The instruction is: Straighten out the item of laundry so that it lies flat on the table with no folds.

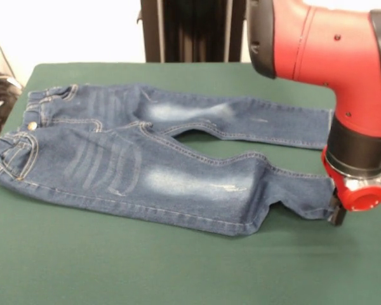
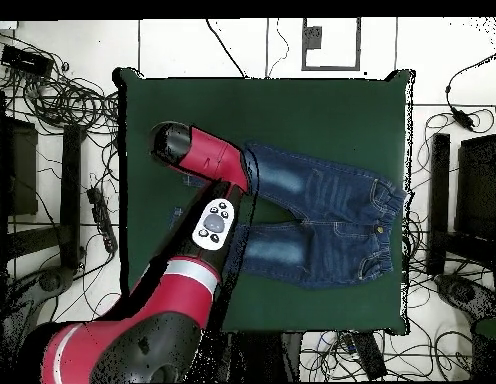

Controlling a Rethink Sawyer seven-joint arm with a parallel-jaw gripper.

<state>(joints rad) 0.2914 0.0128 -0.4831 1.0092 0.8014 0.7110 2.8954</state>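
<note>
Hiding jeans (image 1: 146,159) hem, end effector (image 1: 338,213) fingers unclear

- The table (image 1: 114,267) carried a plain dark green cloth surface, rectangular in the overhead view (image 2: 292,110).
- One item of laundry (image 1: 133,165), a small pair of dark blue denim jeans, lay directly on the cloth, front side up (image 2: 322,215).
- The waistband lay toward the left edge in the front view; both legs extended toward the right.
- The legs lay apart, with green cloth visible between them.
- The near leg showed a fold or bunching close to its hem.
- Wide margins of cloth lay along the outer sides of both legs.
</note>
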